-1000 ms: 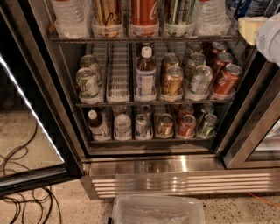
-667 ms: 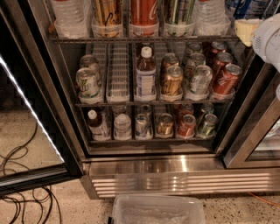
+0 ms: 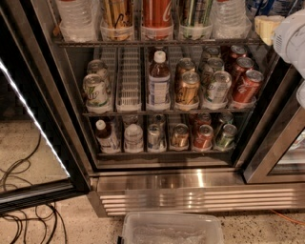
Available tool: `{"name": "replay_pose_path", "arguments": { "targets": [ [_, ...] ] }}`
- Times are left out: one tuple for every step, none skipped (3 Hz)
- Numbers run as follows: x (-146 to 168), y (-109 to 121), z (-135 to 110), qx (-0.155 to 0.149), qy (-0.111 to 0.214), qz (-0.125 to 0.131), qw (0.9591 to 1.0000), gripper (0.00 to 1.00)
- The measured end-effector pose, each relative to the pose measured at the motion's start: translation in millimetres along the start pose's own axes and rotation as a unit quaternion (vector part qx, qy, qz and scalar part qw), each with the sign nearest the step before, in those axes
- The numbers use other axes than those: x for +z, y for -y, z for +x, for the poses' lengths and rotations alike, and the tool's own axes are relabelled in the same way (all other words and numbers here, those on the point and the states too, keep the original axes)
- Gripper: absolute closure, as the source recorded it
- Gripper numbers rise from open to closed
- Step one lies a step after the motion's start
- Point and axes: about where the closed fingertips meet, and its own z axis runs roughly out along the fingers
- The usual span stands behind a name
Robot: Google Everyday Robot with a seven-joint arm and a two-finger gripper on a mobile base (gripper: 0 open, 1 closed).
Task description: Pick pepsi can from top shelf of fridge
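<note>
The fridge (image 3: 190, 183) stands open in the camera view. Its top shelf (image 3: 157, 43), a wire rack with clear cup holders, carries water bottles, a gold can (image 3: 116, 14), a red can (image 3: 157, 13) and a green-and-silver can (image 3: 195, 13). A small blue patch (image 3: 267, 6) at the top right edge may be the pepsi can; most of it is cut off. My gripper (image 3: 266, 27), cream-coloured on a white arm (image 3: 290, 35), is at the right end of the top shelf, just below that blue patch.
The black-framed glass door (image 3: 33, 124) hangs open at the left. A second door frame (image 3: 274, 152) stands at the right. Lower racks hold several cans and bottles. Black cables (image 3: 28, 217) lie on the floor at the left. A clear plastic bin (image 3: 171, 231) sits before the steel grille (image 3: 200, 200).
Almost nothing. My gripper stays at the right end of the top shelf, and nothing on the shelves has moved.
</note>
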Motion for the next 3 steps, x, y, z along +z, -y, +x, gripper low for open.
{"name": "replay_pose_path", "arguments": {
  "targets": [
    [5.7,4.2,-6.1,-0.002,0.012,0.007,0.9999,0.31],
    [11.2,4.0,-5.1,0.001,0.017,0.008,0.9998,0.31],
    [20.9,2.1,3.4,0.031,0.018,-0.002,0.9994,0.31]
  ]
}}
